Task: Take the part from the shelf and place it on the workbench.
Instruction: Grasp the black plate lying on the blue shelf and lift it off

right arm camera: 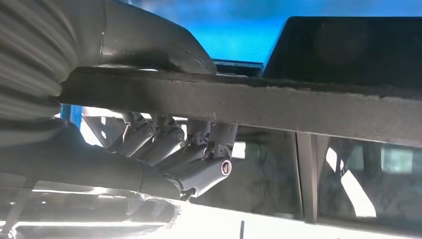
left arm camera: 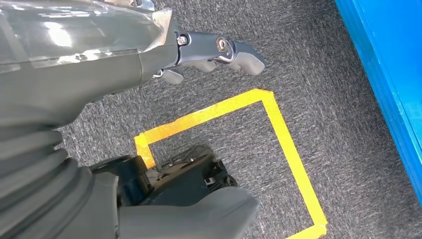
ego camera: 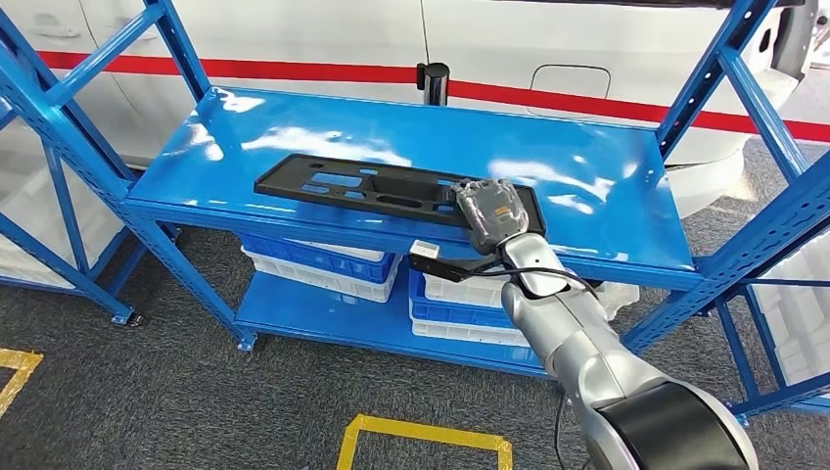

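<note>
The part, a long flat black plastic panel with slotted cut-outs, lies on the top board of the blue shelf, running along the front edge and slightly skewed to it. We see our right hand at the panel's right end, its grey back turned up toward the head camera. In the right wrist view the panel's edge crosses the picture as a dark band, with the thick thumb on one face and the fingers curled against the other, so the hand grips that end of the panel between thumb and fingers. The rest of the panel rests on the shelf board.

Our left hand hangs over the grey carpet, holding nothing, its fingers loosely bent and apart. Beneath it we see a square outline of yellow tape on the floor, and the blue edge of the shelf runs just beside it.

Around the panel the shelf board is bare and glossy. Blue slanted braces and uprights frame the shelf on both sides, the right-hand brace standing near our right arm. Under the top board, blue and white crates are stacked on the lower level. Behind the shelf stands a white car body with a red barrier belt stretched in front of it, and a small black post rises at the back edge of the board.
</note>
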`<control>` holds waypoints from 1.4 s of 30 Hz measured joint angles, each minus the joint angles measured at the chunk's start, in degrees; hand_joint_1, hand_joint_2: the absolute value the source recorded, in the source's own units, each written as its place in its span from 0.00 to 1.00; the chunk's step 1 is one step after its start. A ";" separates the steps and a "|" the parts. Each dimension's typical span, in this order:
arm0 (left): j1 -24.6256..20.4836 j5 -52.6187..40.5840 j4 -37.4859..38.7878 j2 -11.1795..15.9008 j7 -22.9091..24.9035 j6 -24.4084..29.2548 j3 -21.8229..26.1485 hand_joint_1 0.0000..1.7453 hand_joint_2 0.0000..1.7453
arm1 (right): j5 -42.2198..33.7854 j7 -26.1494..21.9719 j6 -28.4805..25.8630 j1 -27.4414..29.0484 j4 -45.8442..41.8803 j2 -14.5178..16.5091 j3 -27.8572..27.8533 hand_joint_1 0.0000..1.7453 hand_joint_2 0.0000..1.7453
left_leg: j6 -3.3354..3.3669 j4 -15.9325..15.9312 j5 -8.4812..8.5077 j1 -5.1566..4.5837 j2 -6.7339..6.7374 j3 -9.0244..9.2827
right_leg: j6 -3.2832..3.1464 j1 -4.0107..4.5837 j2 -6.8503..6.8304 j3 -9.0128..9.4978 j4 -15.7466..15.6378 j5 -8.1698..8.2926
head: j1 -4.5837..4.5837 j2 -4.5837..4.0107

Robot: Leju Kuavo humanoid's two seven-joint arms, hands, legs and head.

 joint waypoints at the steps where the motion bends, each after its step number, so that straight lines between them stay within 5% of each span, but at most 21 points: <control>1: 0.00 -0.04 0.00 0.00 0.00 0.00 0.03 0.00 1.00 | -0.33 -0.41 -0.03 -0.14 -0.59 -0.14 -0.15 1.00 1.00 | 0.00 0.00 0.00 0.00 0.00 0.00 | 0.00 0.00 0.00 0.00 0.00 0.00 | -0.01 0.00; 13: -0.01 -0.08 0.00 0.06 -0.08 0.01 0.90 0.00 1.00 | -3.01 -3.23 0.93 -1.24 -6.68 -2.43 -0.68 1.00 1.00 | 0.01 0.01 0.00 -0.06 0.00 -0.02 | 0.00 -0.14 0.00 0.00 0.00 0.00 | -0.02 0.00; 22: 0.05 1.41 0.00 0.50 -1.91 -0.56 3.03 0.00 1.00 | -20.25 -9.82 15.47 -2.79 -23.89 -8.85 0.55 0.99 1.00 | 0.01 0.01 0.00 -0.06 -0.03 -0.08 | 0.01 -0.15 -0.01 -0.01 0.00 0.01 | -0.01 0.00; 27: -0.13 2.32 0.00 0.52 -1.57 0.24 4.66 0.00 1.00 | -22.88 -10.62 15.15 -1.42 -29.22 -10.34 2.34 0.99 1.00 | 0.01 0.01 -0.03 -0.05 0.02 -0.05 | 0.01 -0.16 0.06 -0.02 0.00 0.01 | -0.01 0.00; 32: -0.28 1.77 0.00 0.63 4.86 0.43 5.37 0.00 1.00 | -25.38 -11.25 14.73 0.84 -31.92 -10.75 3.64 0.99 1.00 | 0.01 0.01 -0.02 -0.01 0.01 -0.05 | 0.00 -0.15 0.05 -0.02 0.00 0.00 | -0.02 0.00; 42: -0.58 -0.18 0.00 0.95 9.56 0.50 5.50 0.00 1.00 | -26.70 -11.93 12.93 6.66 -37.25 -13.02 4.28 0.99 1.00 | 0.02 0.01 -0.03 -0.04 0.00 -0.05 | 0.01 -0.15 0.04 -0.03 0.00 0.00 | -0.01 0.00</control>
